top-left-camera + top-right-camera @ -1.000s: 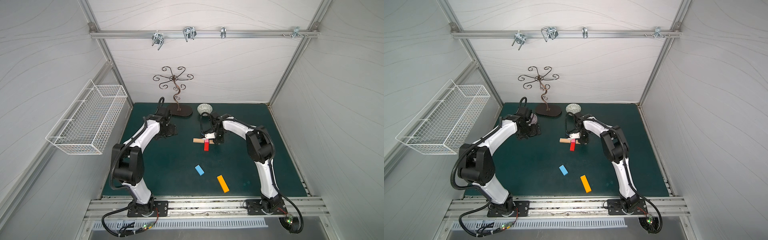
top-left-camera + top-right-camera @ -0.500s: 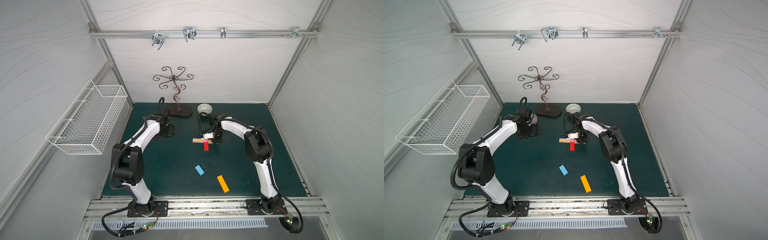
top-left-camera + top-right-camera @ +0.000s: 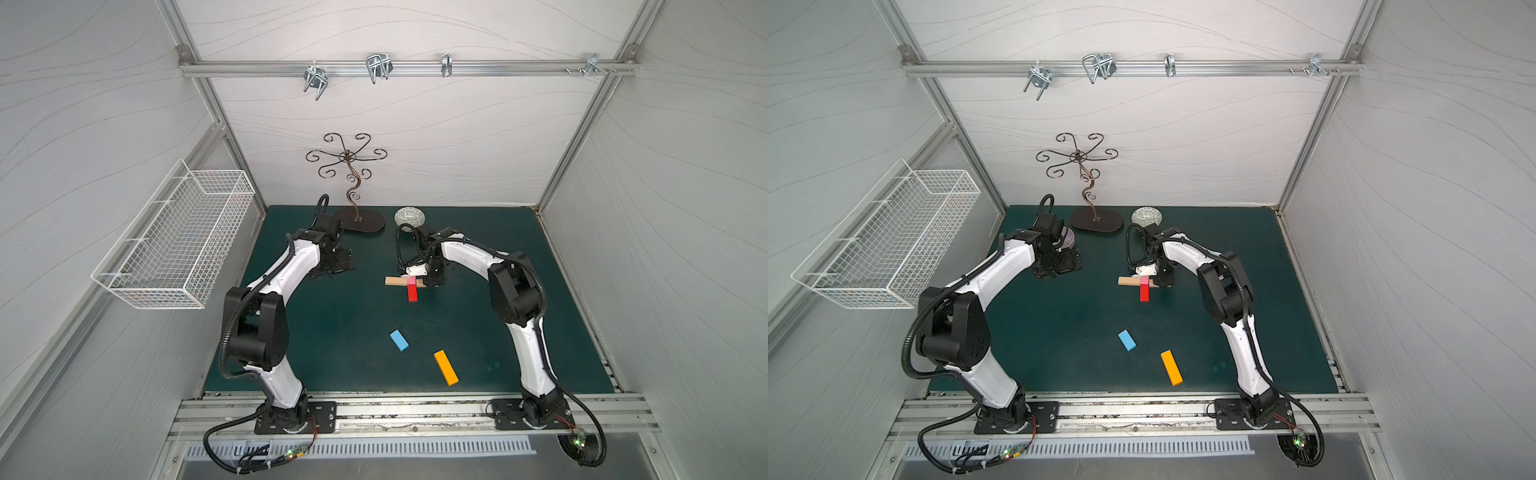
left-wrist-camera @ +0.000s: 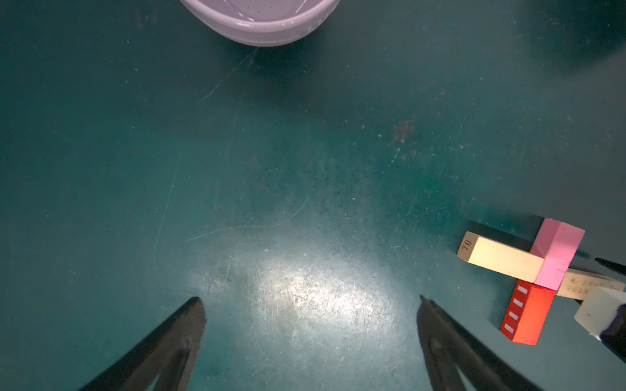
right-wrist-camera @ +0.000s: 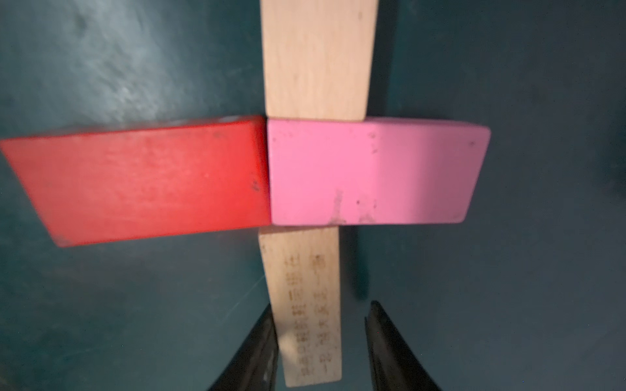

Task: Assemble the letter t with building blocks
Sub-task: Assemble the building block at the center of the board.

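Both stretched forward, left gripper [image 4: 309, 298] wide apart, right gripper [image 5: 320, 304] parted astride tan bar [image 5: 301, 270]

left arm [image 3: 291, 270]: yours rises from its base at the front, folds at the black elbow and stretches its white forearm toward the back
left wrist [image 3: 328, 249]: you have it bent over, so the tool points down
left gripper [image 4: 309, 299]: your jaws stand spread wide, both dark fingers [image 4: 189, 325] aimed downward and held low
right arm [image 3: 469, 257]: yours climbs from its front base, bends at the black elbow and reaches inward toward your left arm, the two well apart
right wrist [image 3: 432, 266]: you have it turned down, lower than the elbow
right gripper [image 5: 321, 306]: your jaws are parted only a little, far narrower than on the left
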Available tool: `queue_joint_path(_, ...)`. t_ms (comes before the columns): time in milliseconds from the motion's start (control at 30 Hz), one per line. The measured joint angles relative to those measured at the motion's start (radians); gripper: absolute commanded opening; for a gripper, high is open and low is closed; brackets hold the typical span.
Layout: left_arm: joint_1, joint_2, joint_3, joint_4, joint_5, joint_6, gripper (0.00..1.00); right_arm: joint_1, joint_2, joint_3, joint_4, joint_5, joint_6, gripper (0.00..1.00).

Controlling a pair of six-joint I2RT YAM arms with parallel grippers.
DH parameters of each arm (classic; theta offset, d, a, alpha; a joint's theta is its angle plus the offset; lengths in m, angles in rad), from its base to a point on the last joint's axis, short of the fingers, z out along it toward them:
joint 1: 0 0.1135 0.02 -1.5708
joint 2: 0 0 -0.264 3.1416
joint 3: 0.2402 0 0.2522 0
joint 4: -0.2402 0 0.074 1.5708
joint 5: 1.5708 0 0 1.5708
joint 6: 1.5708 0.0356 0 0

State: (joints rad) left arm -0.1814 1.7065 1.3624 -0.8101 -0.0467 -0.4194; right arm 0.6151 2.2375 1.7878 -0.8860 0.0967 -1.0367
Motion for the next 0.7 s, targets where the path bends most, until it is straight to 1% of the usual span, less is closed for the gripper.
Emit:
queue_joint_path(133, 0.0, 0.0, 0.0, 0.0, 0.0, 0.0, 0.99, 0.004, 0.002, 0.0, 0.002, 0.002, 0.0, 0.42)
queue_joint_path(267, 0.0, 0.0, 0.0, 0.0, 0.0, 0.0, 0.99, 0.005, 0.002, 0.0, 0.006, 0.003, 0.001, 0.45)
queue_joint_path(433, 0.0, 0.002, 0.0, 0.0, 0.003, 0.0, 0.99, 0.006, 0.002, 0.001, 0.01, 0.015, 0.023, 0.47)
queue_joint_path(600, 0.0, 0.002, 0.0, 0.001, 0.006, 0.0, 0.99, 0.008, -0.031, 0.007, 0.003, 0.007, 0.141, 0.54)
queue_joint_path(700, 0.0, 0.0, -0.008, 0.013, 0.015, 0.0, 0.99, 0.009, -0.138, -0.018, 0.008, -0.02, 0.22, 0.56)
